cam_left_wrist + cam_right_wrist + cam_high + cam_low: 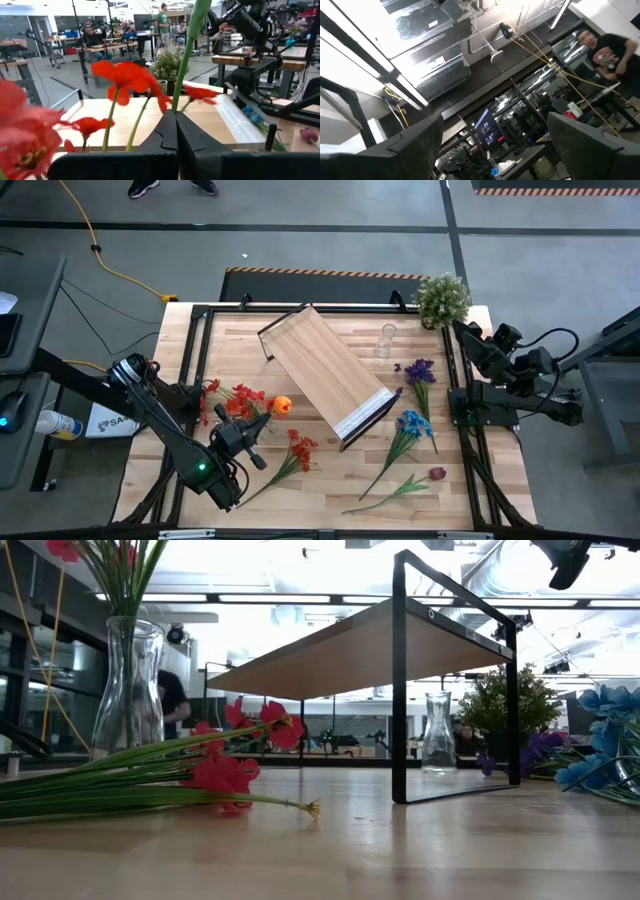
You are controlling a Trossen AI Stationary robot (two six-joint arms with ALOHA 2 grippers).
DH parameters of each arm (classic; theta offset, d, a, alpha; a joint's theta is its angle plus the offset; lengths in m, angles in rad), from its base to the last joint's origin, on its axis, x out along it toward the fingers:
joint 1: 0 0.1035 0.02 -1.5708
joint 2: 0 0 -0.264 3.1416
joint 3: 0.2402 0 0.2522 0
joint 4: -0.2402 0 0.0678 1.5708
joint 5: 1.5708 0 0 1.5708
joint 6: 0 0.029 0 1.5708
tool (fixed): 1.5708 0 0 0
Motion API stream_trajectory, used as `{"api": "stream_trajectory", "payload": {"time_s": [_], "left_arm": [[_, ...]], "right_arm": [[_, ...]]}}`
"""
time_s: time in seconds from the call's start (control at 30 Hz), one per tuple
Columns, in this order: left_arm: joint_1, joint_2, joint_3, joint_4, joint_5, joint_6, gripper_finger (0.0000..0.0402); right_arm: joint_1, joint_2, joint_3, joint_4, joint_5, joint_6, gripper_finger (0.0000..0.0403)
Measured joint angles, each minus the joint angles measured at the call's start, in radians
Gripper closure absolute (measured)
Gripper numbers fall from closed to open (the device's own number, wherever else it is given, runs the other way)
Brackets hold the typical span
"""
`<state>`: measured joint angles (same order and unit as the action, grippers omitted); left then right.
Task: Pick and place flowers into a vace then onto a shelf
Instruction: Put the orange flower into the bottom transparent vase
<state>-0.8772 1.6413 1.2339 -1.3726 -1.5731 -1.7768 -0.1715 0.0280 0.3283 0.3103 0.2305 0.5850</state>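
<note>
**Left gripper pinches a green stem near the vase**

Red blooms (125, 75) stand closest to the left wrist camera, and just behind them the left gripper (175, 117) is clenched on one green stem (187, 55) that rises straight up between its fingers. In the high view this gripper (255, 423) sits at the table's left side among the red flowers (240, 400), with an orange bloom (282, 406) just beside it.

To do this step well, I think the stem must stay upright and the grip firm, so that its lower end can find the narrow neck of a vase. One glass vase (128, 690) already holds stems; a second vase (385, 340) stands empty beyond the shelf (325, 370).

Blue flowers (410, 425) and purple flowers (420, 370) lie close together, near the right gripper (470, 330), which waits released at the table's right edge.
</note>
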Motion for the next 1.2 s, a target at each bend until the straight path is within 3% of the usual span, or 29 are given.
{"api": "stream_trajectory", "payload": {"time_s": [0.7, 1.2], "left_arm": [[0.0, 0.0, -0.038, -0.007, 0.003, -0.031, 0.0381], [0.0, 0.0, -0.136, 0.06, 0.003, -0.114, 0.0381]], "right_arm": [[0.0, 0.0, 0.0, 0.0, -0.003, -0.017, 0.0059], [0.0, 0.0, 0.0, 0.0, -0.035, -0.01, 0.0059]]}}
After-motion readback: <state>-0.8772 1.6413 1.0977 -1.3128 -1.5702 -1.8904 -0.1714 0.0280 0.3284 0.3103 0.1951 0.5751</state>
